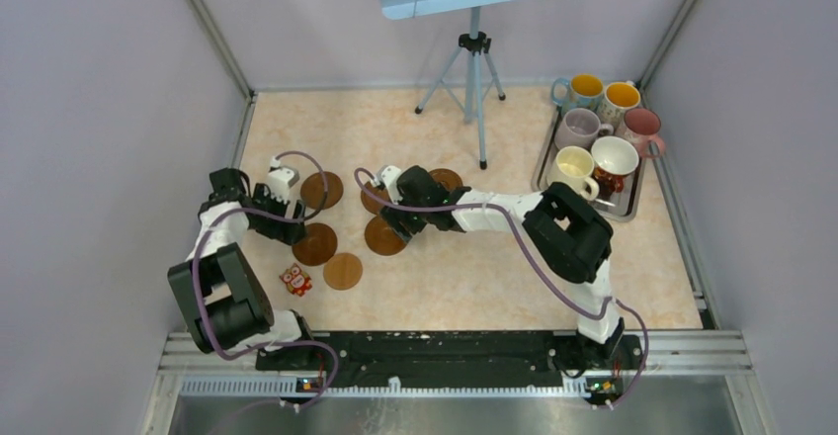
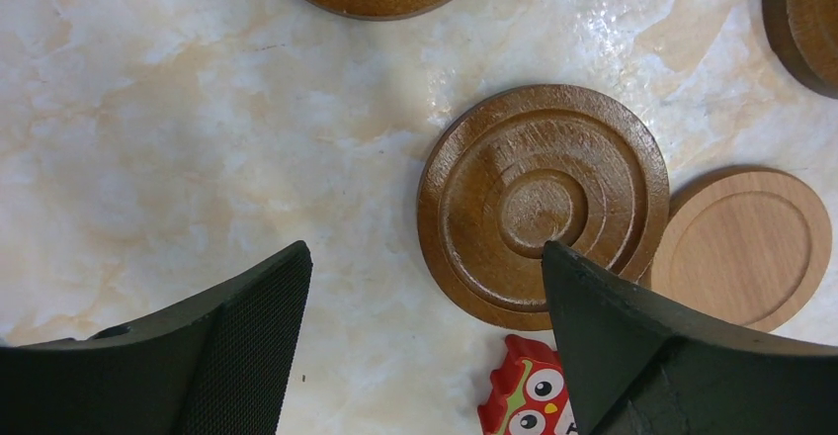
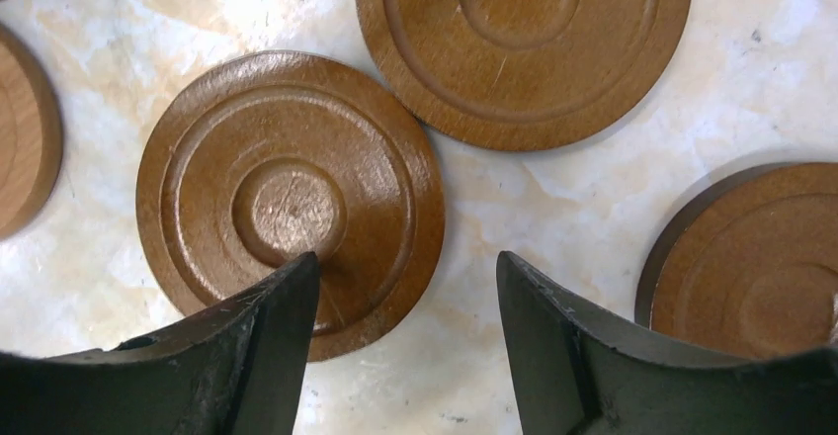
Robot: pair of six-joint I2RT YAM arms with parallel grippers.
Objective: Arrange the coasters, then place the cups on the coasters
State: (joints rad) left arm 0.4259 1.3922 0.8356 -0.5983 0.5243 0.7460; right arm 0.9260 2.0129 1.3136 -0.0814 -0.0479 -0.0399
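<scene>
Here the left end effector (image 2: pixel 425 257) hangs over the marbled counter (image 2: pixel 198 138) with its jaws spread wide and nothing between them, just past the red owl figure (image 2: pixel 524 391) on the side away from the arm bases. A ringed dark coaster (image 2: pixel 544 203) lies flat just beside the owl, partly under one finger in the wrist view, and the lighter coaster (image 2: pixel 746 242) lies edge to edge with it, on the owl's right-arm side. The right end effector (image 3: pixel 407 262) is farther from the owl in that same direction, its jaws also open and gripping nothing. It is poised above a second ringed coaster (image 3: pixel 292 198), and I cannot tell whether its finger touches the wood. Two more dark discs, one (image 3: pixel 524 44) ahead of the jaws and one (image 3: pixel 761 257) beside them, lie near, the first touching that coaster and the other apart. In the top view all six coasters sit loosely clustered beyond and beside the owl, none carrying anything. The cups (image 1: pixel 598 129) are well apart from the owl, at the far right-hand corner, all six standing upright and packed together on and just past the steel tray (image 1: pixel 632 203).
</scene>
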